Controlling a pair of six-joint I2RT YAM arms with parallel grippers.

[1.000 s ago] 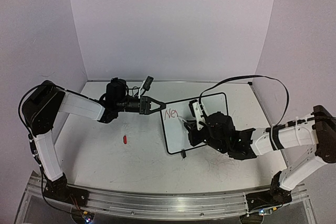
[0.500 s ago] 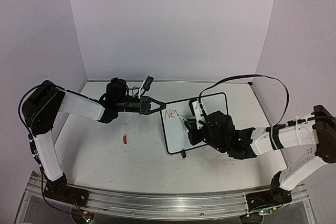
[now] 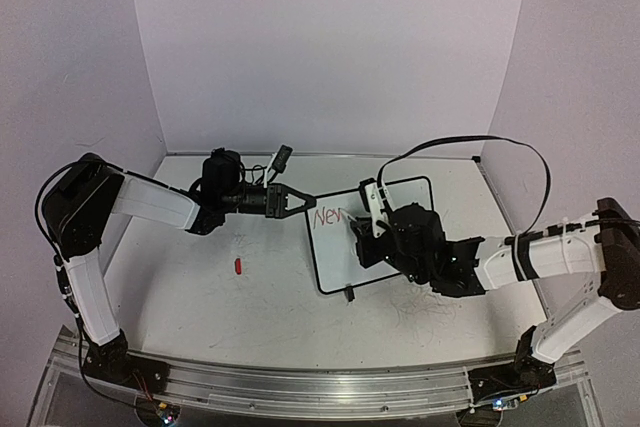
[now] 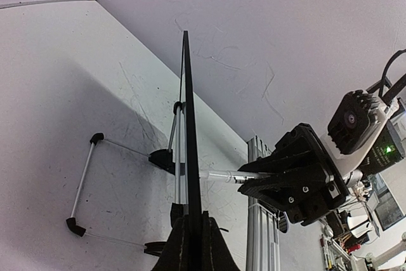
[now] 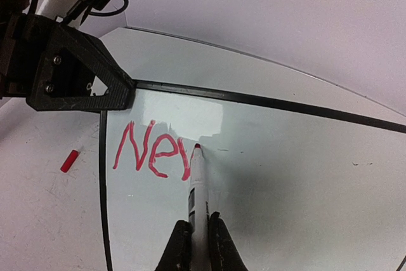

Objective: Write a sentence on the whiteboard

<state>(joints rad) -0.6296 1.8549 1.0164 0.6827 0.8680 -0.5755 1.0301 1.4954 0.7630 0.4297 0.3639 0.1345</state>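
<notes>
Looks like we're mid-sentence here, barely into the first word. The table (image 3: pixel 200 297) is boxed in by walls on three sides. The whiteboard (image 3: pixel 335 255) sits right of centre on it. The left gripper (image 3: pixel 300 199) is clamped shut on the board's upper-left corner, steadying it. The right gripper (image 5: pixel 200 236) is squeezed tight on a red marker (image 5: pixel 196 182), whose tip is touching the board just right of the red letters (image 5: pixel 149 153), "Ne" plus a part-drawn stroke. I'd say the next move is to finish that letter and keep going rightward. There's loads of blank board to the right and below, but the black frame runs close above. A red cap (image 3: pixel 238 266) lies well off to the left.
</notes>
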